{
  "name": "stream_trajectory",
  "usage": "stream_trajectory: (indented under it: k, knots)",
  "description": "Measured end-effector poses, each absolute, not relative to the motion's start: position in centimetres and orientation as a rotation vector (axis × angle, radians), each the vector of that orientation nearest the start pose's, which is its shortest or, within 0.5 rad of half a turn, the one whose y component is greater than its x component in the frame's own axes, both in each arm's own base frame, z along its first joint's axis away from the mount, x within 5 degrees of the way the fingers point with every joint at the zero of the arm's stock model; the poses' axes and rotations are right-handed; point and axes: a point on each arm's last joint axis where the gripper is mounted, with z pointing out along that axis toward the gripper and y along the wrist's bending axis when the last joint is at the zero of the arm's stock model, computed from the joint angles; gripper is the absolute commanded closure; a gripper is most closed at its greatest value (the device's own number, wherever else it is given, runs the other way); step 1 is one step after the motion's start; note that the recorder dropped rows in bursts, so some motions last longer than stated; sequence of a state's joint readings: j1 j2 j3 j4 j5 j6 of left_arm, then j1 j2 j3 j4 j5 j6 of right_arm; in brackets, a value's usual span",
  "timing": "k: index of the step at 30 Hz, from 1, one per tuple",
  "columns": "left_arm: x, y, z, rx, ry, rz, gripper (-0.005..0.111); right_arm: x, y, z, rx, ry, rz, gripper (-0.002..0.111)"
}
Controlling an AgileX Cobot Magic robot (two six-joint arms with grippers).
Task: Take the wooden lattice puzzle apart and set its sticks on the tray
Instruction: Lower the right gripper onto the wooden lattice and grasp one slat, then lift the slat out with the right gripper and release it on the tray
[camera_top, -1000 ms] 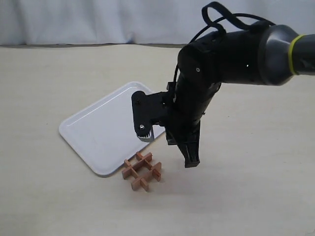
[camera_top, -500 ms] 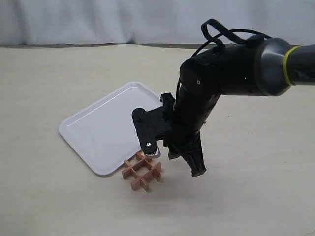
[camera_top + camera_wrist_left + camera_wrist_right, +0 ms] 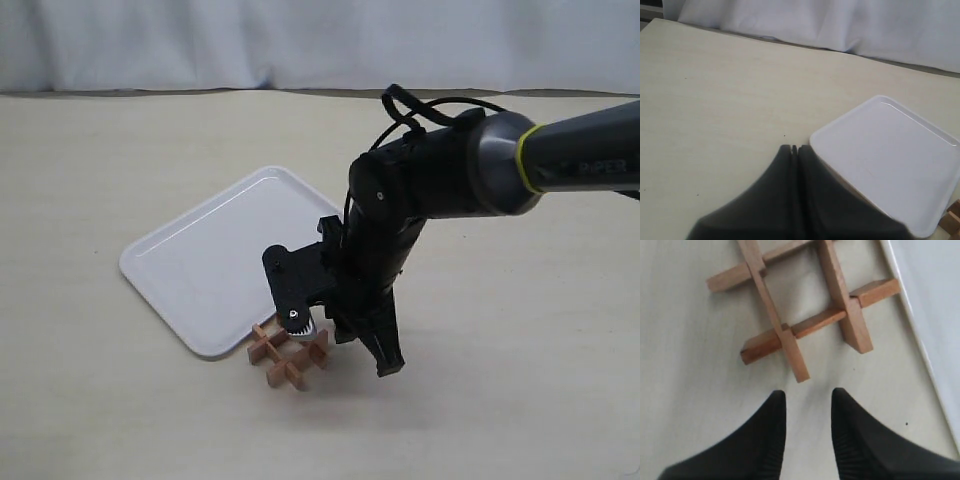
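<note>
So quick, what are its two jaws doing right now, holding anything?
Left gripper: jaws closed, holding nothing.
Right gripper: jaws open, empty, close to the wooden lattice puzzle.

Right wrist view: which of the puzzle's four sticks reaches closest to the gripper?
The stick whose end points into the open right gripper; the other three stop farther off.
</note>
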State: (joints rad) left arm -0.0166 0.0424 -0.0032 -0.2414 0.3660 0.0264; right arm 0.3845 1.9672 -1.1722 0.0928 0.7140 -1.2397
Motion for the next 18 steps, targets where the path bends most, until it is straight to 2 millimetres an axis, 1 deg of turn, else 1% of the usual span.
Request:
stream_trajectory:
  k: [3,7,12,16,18]
  knots:
    - [5.5,-0.9,18.0,-0.113,1.881,-0.229,0.107,33.5,14.2,12.4,-2.122,2.112,0.004,0.078]
    - [5.5,-0.9,18.0,-0.113,1.881,-0.229,0.107,33.4,14.4,11.9,-2.151,2.103,0.009,0.078]
    - [5.5,-0.9,18.0,-0.113,1.881,-0.229,0.107,33.0,16.4,11.9,-2.201,1.995,-0.035,0.078]
    - [5.5,-0.9,18.0,-0.113,1.881,-0.229,0.107,32.9,17.0,12.0,-2.203,1.963,-0.047,0.078]
    - [5.5,-0.9,18.0,-0.113,1.881,-0.229,0.107,32.9,17.0,12.0,-2.201,1.962,-0.048,0.088]
